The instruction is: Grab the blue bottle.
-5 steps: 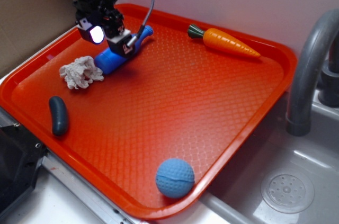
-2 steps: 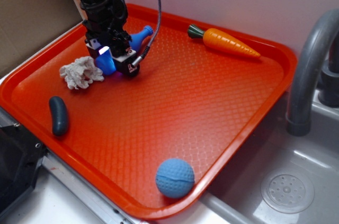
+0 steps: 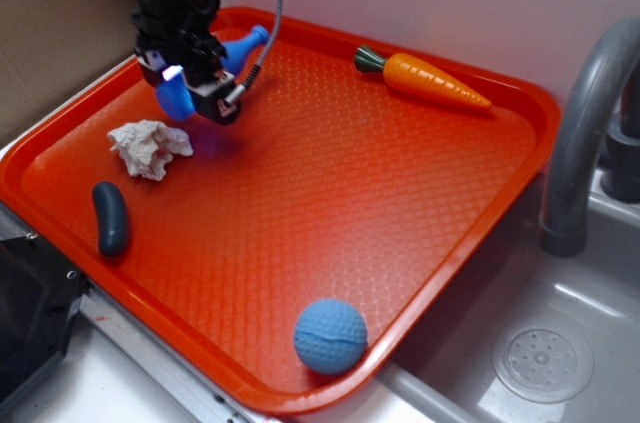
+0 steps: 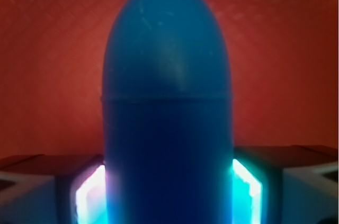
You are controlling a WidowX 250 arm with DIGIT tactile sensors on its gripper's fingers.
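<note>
1. gripper (image 3: pixel 190 93) clamped on bottle (image 3: pixel 240 46) body, a pad on each side, for a centred grip.
2. bottle held above tray (image 3: pixel 330 193) far-left corner, neck pointing toward far edge; shadow below suggests it's lifted.

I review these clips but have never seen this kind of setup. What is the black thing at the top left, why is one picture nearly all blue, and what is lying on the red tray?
The black thing is a robot arm ending in a gripper, a two-fingered clamp. One picture is taken from the side. The other comes from a camera on the arm's wrist looking between the fingers, so the blue bottle it is shut on fills the frame. In the side view the bottle appears lifted off the orange tray. On the tray lie a crumpled white cloth, a dark sausage-shaped piece, a light-blue ball and a toy carrot. A sink with a grey faucet is on the right.
</note>
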